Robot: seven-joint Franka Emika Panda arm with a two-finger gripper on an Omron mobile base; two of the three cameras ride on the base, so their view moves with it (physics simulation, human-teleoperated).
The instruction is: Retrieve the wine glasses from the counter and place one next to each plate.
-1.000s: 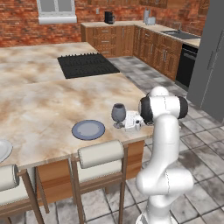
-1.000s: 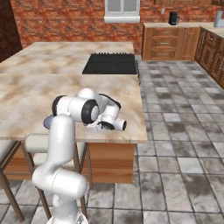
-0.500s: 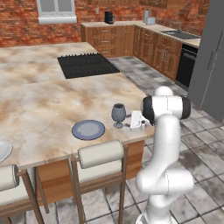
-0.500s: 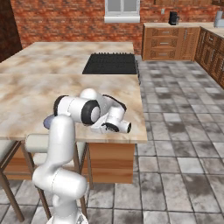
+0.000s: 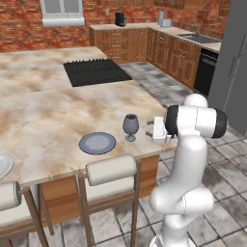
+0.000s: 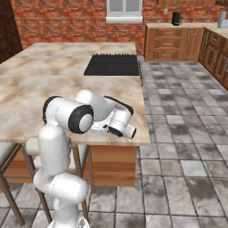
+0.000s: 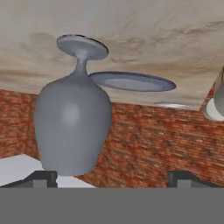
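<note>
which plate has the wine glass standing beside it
The full round plate near the gripper; the wine glass stands upright just right of it. The other plate, cut off at the picture's left edge, has none.

A dark grey-blue opaque wine glass [image 5: 130,126] stands upright on its round foot on the marbled worktop [image 5: 43,120], close to the near edge. It has a rounded bowl and a short stem. Just beside it lies a small round pale grey plate [image 5: 97,143] with a raised rim, flat on the stone, close but not touching. In the rolled hand view the same glass [image 7: 72,118] appears upside down, the plate [image 7: 131,82] behind it.
</note>
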